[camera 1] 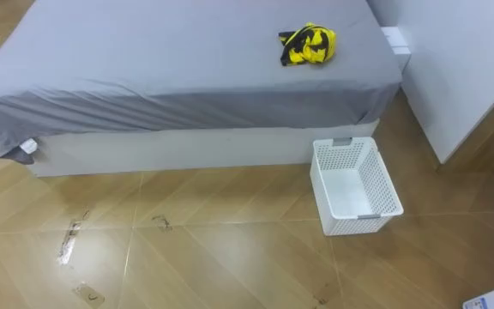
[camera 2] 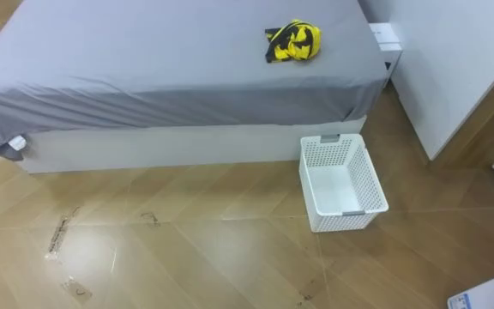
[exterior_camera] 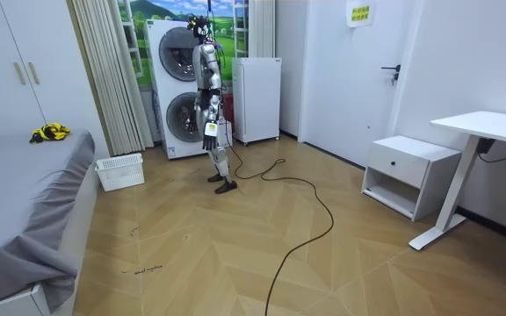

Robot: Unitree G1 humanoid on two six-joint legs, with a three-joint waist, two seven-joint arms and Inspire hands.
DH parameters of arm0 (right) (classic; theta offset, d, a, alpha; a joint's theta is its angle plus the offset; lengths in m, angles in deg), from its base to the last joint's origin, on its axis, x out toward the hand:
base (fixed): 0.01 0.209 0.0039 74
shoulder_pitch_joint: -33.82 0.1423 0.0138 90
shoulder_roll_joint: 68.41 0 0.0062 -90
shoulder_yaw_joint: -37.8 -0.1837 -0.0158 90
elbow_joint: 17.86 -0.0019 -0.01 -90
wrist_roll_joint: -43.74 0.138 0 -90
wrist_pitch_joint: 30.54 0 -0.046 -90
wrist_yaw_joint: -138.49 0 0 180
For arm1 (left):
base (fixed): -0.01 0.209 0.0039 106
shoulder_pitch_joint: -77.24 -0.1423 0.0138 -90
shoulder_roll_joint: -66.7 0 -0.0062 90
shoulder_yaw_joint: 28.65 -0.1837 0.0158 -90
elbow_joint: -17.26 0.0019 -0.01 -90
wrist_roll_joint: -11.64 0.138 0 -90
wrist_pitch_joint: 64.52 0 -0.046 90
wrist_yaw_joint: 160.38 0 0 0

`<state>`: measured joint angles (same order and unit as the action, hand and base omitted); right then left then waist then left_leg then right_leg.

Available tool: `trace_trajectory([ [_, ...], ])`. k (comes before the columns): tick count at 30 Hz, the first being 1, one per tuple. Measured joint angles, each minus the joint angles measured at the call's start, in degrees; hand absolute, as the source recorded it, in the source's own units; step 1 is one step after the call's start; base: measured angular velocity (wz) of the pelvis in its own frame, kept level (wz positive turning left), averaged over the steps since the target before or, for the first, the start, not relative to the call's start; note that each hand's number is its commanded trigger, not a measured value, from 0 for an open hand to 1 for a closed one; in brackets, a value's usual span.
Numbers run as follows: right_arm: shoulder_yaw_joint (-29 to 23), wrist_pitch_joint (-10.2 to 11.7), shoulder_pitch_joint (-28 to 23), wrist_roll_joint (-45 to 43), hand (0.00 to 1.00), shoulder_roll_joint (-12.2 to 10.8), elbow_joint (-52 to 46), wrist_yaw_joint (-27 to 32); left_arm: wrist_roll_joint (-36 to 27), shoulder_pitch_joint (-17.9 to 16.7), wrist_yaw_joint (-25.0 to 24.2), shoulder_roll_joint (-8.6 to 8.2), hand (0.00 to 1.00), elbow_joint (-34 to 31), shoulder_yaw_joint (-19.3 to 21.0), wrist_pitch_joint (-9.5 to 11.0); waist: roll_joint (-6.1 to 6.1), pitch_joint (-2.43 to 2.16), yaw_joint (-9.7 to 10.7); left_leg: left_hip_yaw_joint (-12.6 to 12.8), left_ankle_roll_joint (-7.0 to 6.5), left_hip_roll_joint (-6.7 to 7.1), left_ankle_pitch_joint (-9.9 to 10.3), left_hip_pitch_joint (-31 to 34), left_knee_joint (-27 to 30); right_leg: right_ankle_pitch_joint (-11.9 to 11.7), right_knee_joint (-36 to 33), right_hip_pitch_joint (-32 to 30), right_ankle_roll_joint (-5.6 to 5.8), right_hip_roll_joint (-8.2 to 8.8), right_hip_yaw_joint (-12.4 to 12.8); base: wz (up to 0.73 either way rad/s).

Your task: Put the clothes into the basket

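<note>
A bundle of yellow and black clothes (camera 1: 307, 45) lies on the grey bed (camera 1: 161, 60), near its far right corner. On the wooden floor by the bed's right end stands a white perforated basket (camera 1: 379, 182) with nothing in it. In the room view I stand a few steps from the bed, in front of the stacked washing machines (exterior_camera: 178, 88), facing the bed. My left hand (exterior_camera: 209, 130) hangs at my hip. The clothes (exterior_camera: 49, 132) and the basket (exterior_camera: 119, 171) lie toward the room view's left.
A white panel (camera 1: 461, 69) rises to the right of the bed and basket. Scuff marks (camera 1: 69, 240) dot the floor in front of the bed. Behind me are a white cabinet (exterior_camera: 257, 96), a low drawer unit (exterior_camera: 407, 171) and a desk (exterior_camera: 490, 132).
</note>
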<state>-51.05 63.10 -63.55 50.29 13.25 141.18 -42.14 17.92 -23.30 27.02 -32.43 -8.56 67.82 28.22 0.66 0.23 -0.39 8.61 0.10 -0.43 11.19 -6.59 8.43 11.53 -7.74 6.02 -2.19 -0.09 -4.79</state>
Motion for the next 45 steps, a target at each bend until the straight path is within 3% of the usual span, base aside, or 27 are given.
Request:
trace_trajectory([
  [28,0.4,0.0,0.7,0.6,0.0,-0.2,-0.2,-1.4,-2.4,0.7,-1.6,0.01,0.0,0.2,-0.9,0.0,0.03,-0.06,-0.1,0.2,0.18,-0.28,0.4,1.2,1.4,0.2,-0.3,-0.5,-0.16,-0.04,-0.2,0.0],
  [32,-0.1,0.0,0.8,0.7,0.0,-0.2,-0.3,-1.4,-5.8,-0.2,-1.4,0.09,0.0,-0.2,-0.1,0.0,-0.38,-0.07,-0.3,0.2,0.96,-2.1,4.0,5.2,10.7,2.2,-3.5,-2.0,-0.94,-0.85,-0.6,-0.01],
  [34,-0.1,-0.1,0.6,0.8,0.0,-0.3,-0.4,-1.5,-8.2,-0.6,-1.4,0.27,0.0,-0.2,0.5,-0.1,-0.27,-0.05,-0.6,0.5,1.14,-2.92,4.5,7.3,16.4,3.1,-4.8,-2.1,-1.46,-0.83,-0.2,-0.04],
  [36,-0.3,0.0,0.4,1.5,0.0,-0.1,-0.2,-1.7,-11.5,-0.8,-1.8,0.31,0.0,-0.2,1.4,0.0,-0.3,0.3,-0.6,0.3,0.44,-4.74,4.0,14.3,29.7,4.2,-5.6,-0.9,-2.53,-1.39,0.3,0.11],
  [37,-0.3,-0.1,0.3,1.9,0.0,0.0,-0.2,-1.6,-11.8,-1.0,-1.8,0.37,0.0,-0.2,1.3,0.1,-0.42,0.3,-0.5,0.1,0.11,-4.66,4.2,15.8,31.7,5.0,-6.1,-0.7,-2.87,-1.4,0.6,0.19],
  [38,-0.2,-0.1,0.2,2.9,0.0,0.0,-0.2,-1.4,-12.4,-1.4,-1.7,0.38,0.0,-0.6,0.5,0.0,-0.28,0.31,-0.1,0.1,-0.65,-3.81,4.9,18.5,30.0,6.1,-7.1,-0.5,-2.99,-1.03,1.1,0.09],
  [40,-0.1,-0.3,0.3,4.0,0.0,0.2,-0.2,-1.4,-12.4,-2.8,-1.5,0.29,0.0,-1.0,-0.7,0.0,0.21,0.2,-0.4,0.0,0.18,-1.58,3.6,22.9,22.6,7.7,-8.1,-0.5,-2.64,0.05,2.2,-0.1],
  [41,-0.1,-0.6,0.3,4.2,0.0,0.3,-0.2,-1.5,-12.4,-3.7,-1.4,0.21,0.0,-1.0,-0.9,0.0,0.17,0.21,-0.9,-0.3,1.1,-0.84,1.1,25.7,16.2,8.4,-8.1,0.0,-2.48,0.46,2.9,-0.38],
  [42,0.0,-0.9,0.3,4.3,0.0,0.2,-0.1,-1.4,-12.3,-4.6,-1.3,0.27,0.0,-1.0,-0.9,0.0,0.11,0.23,-1.5,-0.7,1.14,-1.02,-2.5,27.7,10.6,9.3,-8.0,0.9,-2.34,0.96,2.9,-0.44],
  [43,0.1,-1.2,0.2,4.2,0.0,0.2,-0.1,-1.5,-12.1,-5.3,-1.2,0.33,0.0,-1.0,-0.8,0.0,0.2,0.18,-1.6,-0.8,1.08,-1.12,-4.2,28.3,8.5,9.9,-7.9,1.5,-2.11,1.22,3.2,-0.41],
  [45,0.1,-1.9,0.2,3.7,0.0,0.4,-0.1,-1.4,-11.6,-6.2,-1.3,0.08,0.0,0.3,-0.8,0.0,0.59,0.4,-1.7,0.3,0.45,-1.13,-11.5,29.5,5.4,12.7,-7.9,4.0,-0.48,2.87,4.9,-0.33],
])
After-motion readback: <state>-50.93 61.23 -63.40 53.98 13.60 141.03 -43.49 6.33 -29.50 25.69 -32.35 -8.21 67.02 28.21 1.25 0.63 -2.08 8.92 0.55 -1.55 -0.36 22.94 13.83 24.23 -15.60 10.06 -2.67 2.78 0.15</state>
